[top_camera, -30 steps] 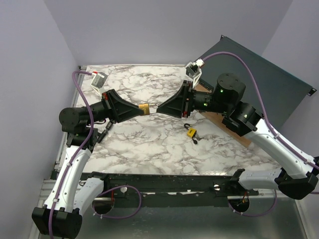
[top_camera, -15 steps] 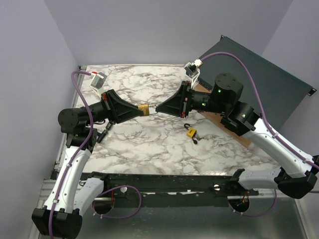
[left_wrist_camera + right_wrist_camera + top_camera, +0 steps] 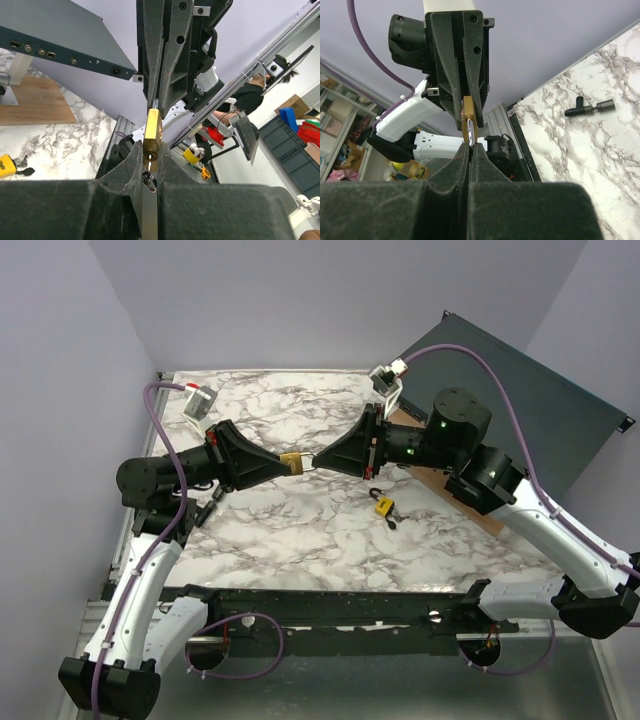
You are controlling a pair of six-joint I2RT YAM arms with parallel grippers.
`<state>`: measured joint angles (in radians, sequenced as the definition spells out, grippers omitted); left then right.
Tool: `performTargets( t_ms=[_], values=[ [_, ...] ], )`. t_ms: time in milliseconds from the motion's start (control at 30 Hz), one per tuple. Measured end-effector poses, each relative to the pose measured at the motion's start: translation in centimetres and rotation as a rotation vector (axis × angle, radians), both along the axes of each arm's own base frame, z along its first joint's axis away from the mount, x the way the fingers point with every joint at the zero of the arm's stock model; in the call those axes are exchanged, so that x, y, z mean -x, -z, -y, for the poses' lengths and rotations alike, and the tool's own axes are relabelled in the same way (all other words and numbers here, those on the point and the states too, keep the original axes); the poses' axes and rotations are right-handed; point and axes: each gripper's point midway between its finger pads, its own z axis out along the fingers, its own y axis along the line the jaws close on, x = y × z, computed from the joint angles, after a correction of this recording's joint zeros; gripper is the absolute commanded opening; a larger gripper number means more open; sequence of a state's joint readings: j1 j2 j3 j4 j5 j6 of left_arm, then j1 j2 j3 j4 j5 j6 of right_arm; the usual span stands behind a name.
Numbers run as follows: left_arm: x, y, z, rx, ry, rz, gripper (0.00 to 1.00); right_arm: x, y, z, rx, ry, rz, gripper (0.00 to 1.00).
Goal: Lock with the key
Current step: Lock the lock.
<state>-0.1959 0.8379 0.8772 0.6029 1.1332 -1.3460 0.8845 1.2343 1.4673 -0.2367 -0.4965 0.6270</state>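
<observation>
The left tool (image 3: 281, 462) is clamping the small, rigid, probably slippery brass padlock (image 3: 152, 132) by its flat body, while the right tool (image 3: 317, 460) is pinching its shackle (image 3: 471, 142) opposite.

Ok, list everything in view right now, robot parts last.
Brass padlock: one, gold, in mid-air between both grippers.
Key ring: one, dark, at the brass padlock's lower end.
Yellow padlock: one, yellow, on the table right of centre.
T-handle tool: one, black, lying on the table.
Wooden board: one, brown, table's right side.
Panel: one, dark grey, right rear.
Table: one, white marble.
Left gripper: black, shut on the brass padlock.
Right gripper: black, shut on its other end.
</observation>
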Motion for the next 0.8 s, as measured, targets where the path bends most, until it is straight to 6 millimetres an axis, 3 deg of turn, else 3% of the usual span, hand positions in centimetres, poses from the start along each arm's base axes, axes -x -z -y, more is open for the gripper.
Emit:
performTargets(
  t_ms=[400, 800],
  values=[
    [0.5, -1.4, 1.2, -0.024, -0.017, 0.063, 0.0, 0.3, -1.2, 0.1, -0.005, 0.029, 0.035, 0.01],
    [-0.2, -0.7, 1.7, -0.062, -0.056, 0.033, 0.0, -0.8, -0.2, 0.3, 0.058, 0.131, 0.057, 0.01]
  ],
)
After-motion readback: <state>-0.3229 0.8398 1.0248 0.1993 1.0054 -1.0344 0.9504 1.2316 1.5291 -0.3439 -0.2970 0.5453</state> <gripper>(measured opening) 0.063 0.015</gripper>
